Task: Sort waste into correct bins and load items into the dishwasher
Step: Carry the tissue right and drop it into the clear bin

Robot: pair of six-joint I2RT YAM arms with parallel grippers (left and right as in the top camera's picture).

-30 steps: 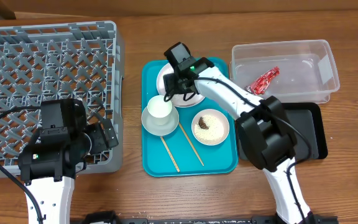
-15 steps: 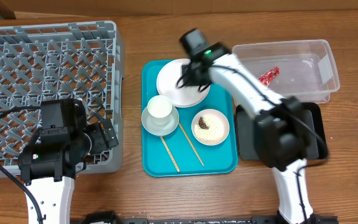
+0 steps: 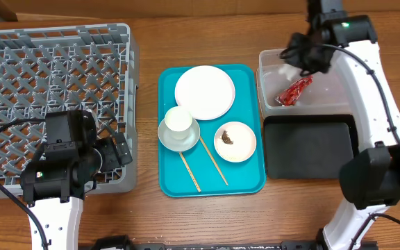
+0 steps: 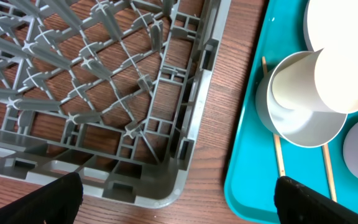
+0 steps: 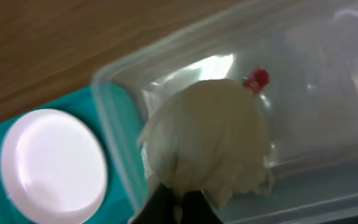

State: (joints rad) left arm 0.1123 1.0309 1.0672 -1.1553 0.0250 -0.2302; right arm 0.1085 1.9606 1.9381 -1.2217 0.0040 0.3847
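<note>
My right gripper (image 3: 303, 58) hangs over the left end of the clear tub (image 3: 346, 52), shut on a crumpled white paper wad (image 5: 210, 140). The red-and-white wrapper (image 3: 294, 90) lies in the tub below it. On the teal tray (image 3: 245, 182) are the bare white plate (image 3: 204, 92), the cup (image 3: 178, 119) standing in the bowl (image 3: 180, 137), the small dish (image 3: 235, 142) with only a brown scrap, and two chopsticks (image 3: 212, 161). My left gripper (image 3: 120, 149) is open at the dish rack's (image 3: 47, 76) front right corner, with nothing between its fingers.
The black tray (image 3: 310, 147) lies just in front of the clear tub, right of the teal tray. A strip of bare wood separates the rack (image 4: 104, 93) from the teal tray (image 4: 247, 155). The right arm arches over the tub and black tray.
My right gripper closed on the white wad at the small dish and carried it right, over the clear tub. The dish now holds only a brown scrap. The left arm has not moved.
</note>
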